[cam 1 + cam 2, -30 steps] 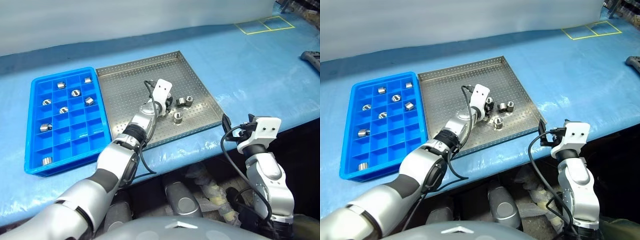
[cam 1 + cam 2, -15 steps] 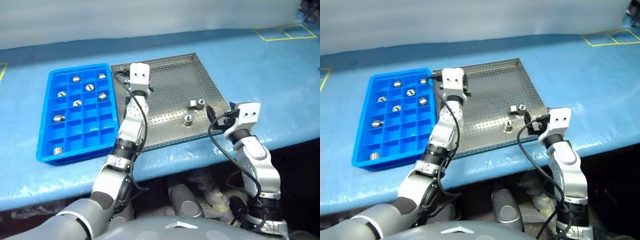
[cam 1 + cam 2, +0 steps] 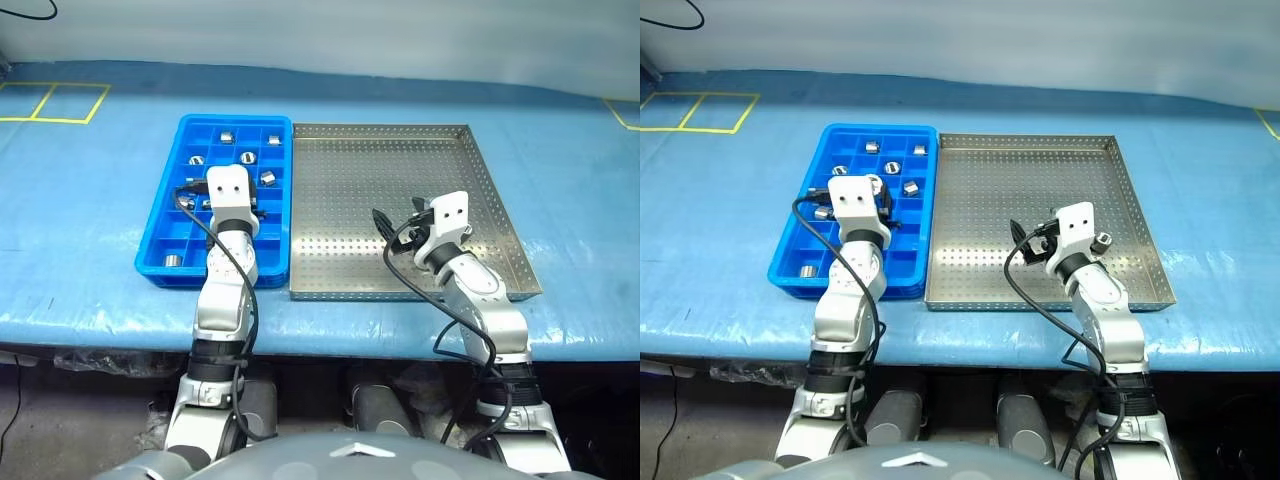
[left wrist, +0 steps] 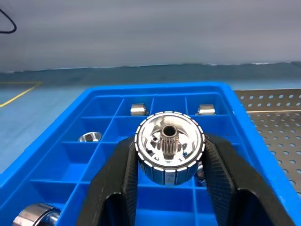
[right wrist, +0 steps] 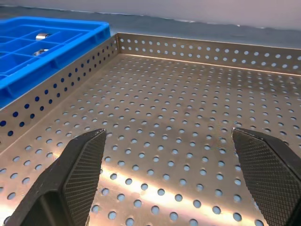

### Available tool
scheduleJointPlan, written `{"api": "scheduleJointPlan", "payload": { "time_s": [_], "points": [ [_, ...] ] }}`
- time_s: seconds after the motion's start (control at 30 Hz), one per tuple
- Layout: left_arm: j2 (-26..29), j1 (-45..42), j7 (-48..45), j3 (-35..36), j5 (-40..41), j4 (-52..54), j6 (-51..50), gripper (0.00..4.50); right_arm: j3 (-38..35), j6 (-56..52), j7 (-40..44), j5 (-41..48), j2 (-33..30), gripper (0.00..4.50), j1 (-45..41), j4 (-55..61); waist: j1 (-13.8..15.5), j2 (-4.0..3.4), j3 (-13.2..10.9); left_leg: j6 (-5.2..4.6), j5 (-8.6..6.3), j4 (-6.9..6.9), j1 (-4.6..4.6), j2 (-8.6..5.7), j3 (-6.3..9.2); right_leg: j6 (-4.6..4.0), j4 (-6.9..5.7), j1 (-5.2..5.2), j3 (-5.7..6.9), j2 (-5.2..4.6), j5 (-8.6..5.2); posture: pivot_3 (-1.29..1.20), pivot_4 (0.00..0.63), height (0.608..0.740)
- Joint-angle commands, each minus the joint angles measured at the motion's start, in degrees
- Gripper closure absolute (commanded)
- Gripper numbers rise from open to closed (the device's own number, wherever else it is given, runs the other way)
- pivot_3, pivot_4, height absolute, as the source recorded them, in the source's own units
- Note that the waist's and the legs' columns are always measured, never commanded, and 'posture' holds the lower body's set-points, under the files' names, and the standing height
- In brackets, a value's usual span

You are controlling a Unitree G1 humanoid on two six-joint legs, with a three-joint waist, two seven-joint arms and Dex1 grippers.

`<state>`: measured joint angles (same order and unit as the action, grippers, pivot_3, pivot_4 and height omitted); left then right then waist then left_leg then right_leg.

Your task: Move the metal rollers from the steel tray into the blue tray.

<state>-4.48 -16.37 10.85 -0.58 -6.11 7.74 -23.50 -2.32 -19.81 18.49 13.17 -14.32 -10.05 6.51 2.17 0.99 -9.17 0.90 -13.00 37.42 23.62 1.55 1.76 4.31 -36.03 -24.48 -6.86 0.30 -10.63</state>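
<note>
- The left gripper (image 4: 169, 188) is closed on one shiny silver metal roller (image 4: 170, 147), a short cylinder with a ribbed rim and a splined centre hole. The two black fingers (image 4: 118, 181) press on its two sides, so the open face of the roller looks to the wrist camera.
- This hand hangs above the bright blue plastic tray with square compartments (image 3: 158, 214), near its middle rows. I judge it is there to choose a free compartment before letting go; the roller is held above the dividers, not yet inside a cell.
- Several other small silver rollers (image 3: 247, 157) already lie in the blue tray, one in each cell, mostly in the far rows, and one more (image 3: 173, 261) sits in a near corner cell. Some near cells look free, so there is a place for the carried piece.
- The large square steel tray with perforated floor and low rim (image 3: 380, 135) stands just beside the blue tray, their long edges almost touching. This makes the way from one tray to the other short.
- The right gripper (image 5: 176, 174) is wide open and holds nothing. It hovers low over the near part of the steel tray, I think ready for a next pick.
- At least one roller (image 3: 1102, 239) is left in the steel tray, just beside the right hand and partly hidden by it; if there are more behind, I cannot tell.
</note>
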Motion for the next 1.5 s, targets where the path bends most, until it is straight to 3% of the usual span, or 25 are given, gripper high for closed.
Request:
{"api": "scheduleJointPlan", "payload": {
  "time_s": [0.03,0.93,1.03,1.13,1.33,1.5],
  "points": [
    [-0.14,2.48,-0.79,-1.12,-0.13,5.95,-1.63,2.81,0.16,1.43,0.33,-0.55,-0.05,0.0,-0.4,0.22,0.01,0.0,0.0,0.0,0.0,0.0,-0.01,0.01,0.0,-0.01,-0.01,0.0,0.0,0.01,-0.03,0.19,0.15,0.74],
    [-2.24,8.71,9.52,1.32,-0.94,7.17,-9.65,2.81,-1.19,1.95,0.23,-0.93,-0.55,0.0,0.93,-0.15,-0.51,-0.2,0.16,-0.02,0.01,0.19,-0.03,0.04,-0.04,0.02,-0.02,0.06,-0.03,0.03,-0.1,0.15,0.15,0.74],
    [-1.94,8.37,9.15,1.16,-0.15,6.58,-11.08,1.81,-1.39,1.99,0.07,-0.99,-0.46,0.0,1.02,0.02,-0.55,-0.34,0.28,-0.02,0.01,0.2,-0.06,0.04,-0.06,0.02,-0.02,0.09,-0.03,0.03,-0.1,0.14,0.15,0.74],
    [-0.41,6.07,1.69,0.33,5.07,6.06,-6.28,0.84,-1.95,2.06,-0.41,-0.94,-0.51,0.0,1.46,0.68,-0.56,-0.4,0.31,-0.03,0.01,0.21,-0.08,0.04,-0.07,0.01,-0.02,0.12,-0.04,0.02,-0.11,0.12,0.15,0.74],
    [2.51,-4.61,-13.42,-1.46,11.83,1.2,4.57,0.84,-4.1,1.96,-2.01,-0.42,-0.63,0.0,3.88,3.53,-0.78,-0.32,0.26,-0.08,0.05,0.48,0.18,0.0,-0.05,0.02,-0.01,0.04,-0.06,0.04,-0.1,0.06,0.15,0.74],
    [3.46,-13.74,-27.73,-9.44,12.17,-12.4,7.38,0.84,-7.64,1.72,-4.75,0.91,0.38,0.0,7.26,8.01,-2.61,-0.37,0.3,-0.18,0.0,0.44,0.1,-0.03,-0.11,0.05,0.06,0.12,-0.14,0.04,-0.09,-0.06,0.15,0.74]
  ]
}}
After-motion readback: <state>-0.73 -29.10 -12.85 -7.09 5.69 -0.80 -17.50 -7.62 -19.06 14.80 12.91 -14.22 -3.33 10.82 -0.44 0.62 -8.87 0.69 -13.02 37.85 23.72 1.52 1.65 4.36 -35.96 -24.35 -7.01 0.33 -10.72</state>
